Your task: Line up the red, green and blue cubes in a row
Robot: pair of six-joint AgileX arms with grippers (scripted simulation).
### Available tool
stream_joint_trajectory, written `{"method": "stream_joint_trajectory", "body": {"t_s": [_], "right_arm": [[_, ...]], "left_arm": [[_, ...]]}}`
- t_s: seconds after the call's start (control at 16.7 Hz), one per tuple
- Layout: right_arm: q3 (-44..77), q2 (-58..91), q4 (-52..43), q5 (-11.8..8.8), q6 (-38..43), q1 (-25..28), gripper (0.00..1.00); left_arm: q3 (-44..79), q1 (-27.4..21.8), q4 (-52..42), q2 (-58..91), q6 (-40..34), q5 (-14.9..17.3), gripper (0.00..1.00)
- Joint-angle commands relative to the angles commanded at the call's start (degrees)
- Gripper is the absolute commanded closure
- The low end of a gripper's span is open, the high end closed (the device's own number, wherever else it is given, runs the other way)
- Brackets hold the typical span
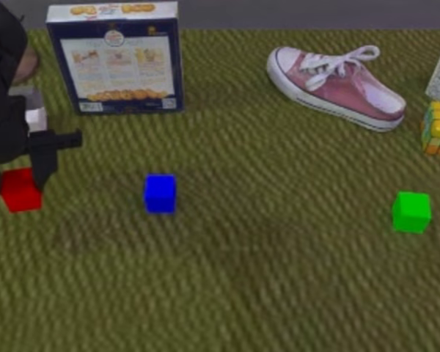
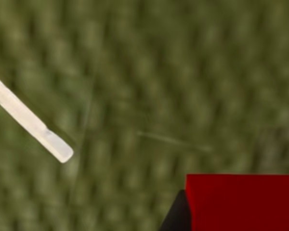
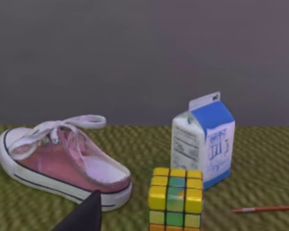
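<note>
Red cube (image 1: 20,191), blue cube (image 1: 160,193), green cube (image 1: 411,212): three cubes; my left gripper (image 1: 40,172) beside red, claw state indiscernible

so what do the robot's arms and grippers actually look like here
Only the left arm shows in the top view: bulky matte black segments with a pale grey block partway along, ending in a black boxy left gripper with straight dark fingers. In the right wrist view, only a dark pointed tip of the right gripper shows. No cables or markings are visible.
</note>
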Motion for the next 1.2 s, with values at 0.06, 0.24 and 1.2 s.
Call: {"method": "stream_joint_trajectory", "body": {"t_s": [0.06,0.24,1.2], "right_arm": [[0.0,0.0,0.0,0.0,0.0,0.0,0.0],[0.0,0.0,0.0,0.0,0.0,0.0,0.0],[0.0,0.0,0.0,0.0,0.0,0.0,0.0]], "left_arm": [[0.4,0.0,-0.6,-0.5,0.0,0.0,1.0],[0.5,0.0,-0.7,-0.6,0.0,0.0,1.0],[6.3,-32.4,-6.1,0.3,-22.1,-0.8,1.0]]}}
